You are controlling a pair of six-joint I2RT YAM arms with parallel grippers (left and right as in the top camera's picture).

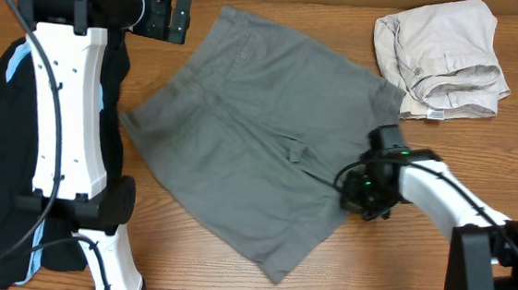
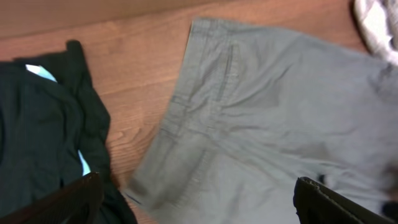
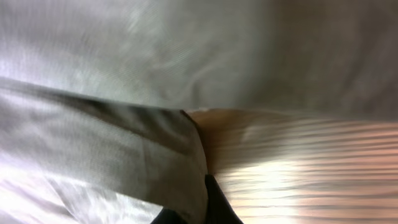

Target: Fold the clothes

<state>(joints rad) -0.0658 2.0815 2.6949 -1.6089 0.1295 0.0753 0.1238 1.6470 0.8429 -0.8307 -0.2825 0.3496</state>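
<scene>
Robot lab bench, likely: plain wood-grain desk (image 1: 369,274), left arm (image 1: 63,102) lower left, right arm (image 1: 440,192) lower right, clothes (image 1: 249,153) spread on it.

The left arm (image 1: 62,111) rises from its base at the near edge and reaches to the far side. Its wrist is bent, so the left gripper (image 1: 178,18) points rightward, jaws wide apart. The right arm (image 1: 440,192) stretches leftward and low, with the right gripper (image 1: 366,195) tipped downward. Its jaws are shut.
</scene>
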